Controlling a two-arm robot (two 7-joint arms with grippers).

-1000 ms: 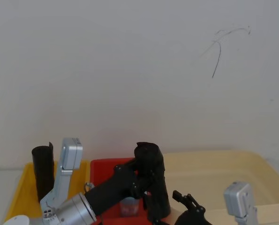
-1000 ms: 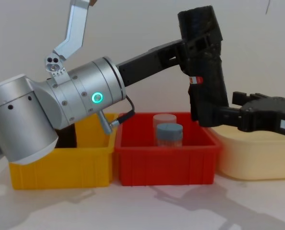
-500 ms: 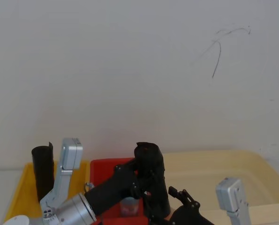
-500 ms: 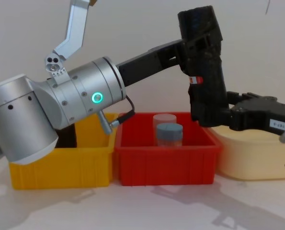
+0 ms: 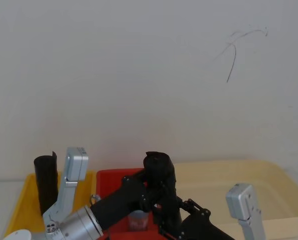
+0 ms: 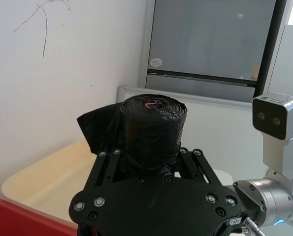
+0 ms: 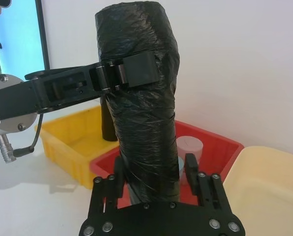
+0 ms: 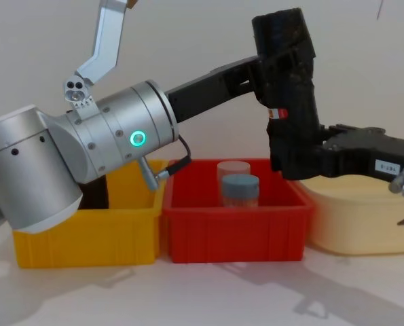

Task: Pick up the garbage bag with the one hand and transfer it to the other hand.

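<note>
The garbage bag (image 8: 293,115), a black wrinkled roll with a small red-and-white label, stands upright in the air above the red bin (image 8: 232,234). My left gripper (image 8: 283,71) is shut on its upper half, reaching in from the left on a silver wrist with a green ring light. My right gripper (image 8: 302,161) comes in from the right at the roll's lower end. In the right wrist view its fingers (image 7: 191,169) straddle the garbage bag (image 7: 141,73), open, with a slim gap on one side. In the left wrist view the left gripper (image 6: 151,155) clamps the garbage bag (image 6: 153,123).
In the red bin stands a clear jar with a blue-grey cap (image 8: 240,187). A yellow bin (image 8: 86,238) on the left holds another black roll (image 5: 46,182). A cream tub (image 8: 361,217) sits on the right. A white wall is close behind.
My right gripper has slid leftward until its fingers flank the roll's lower end. The left arm and the roll have held still.
</note>
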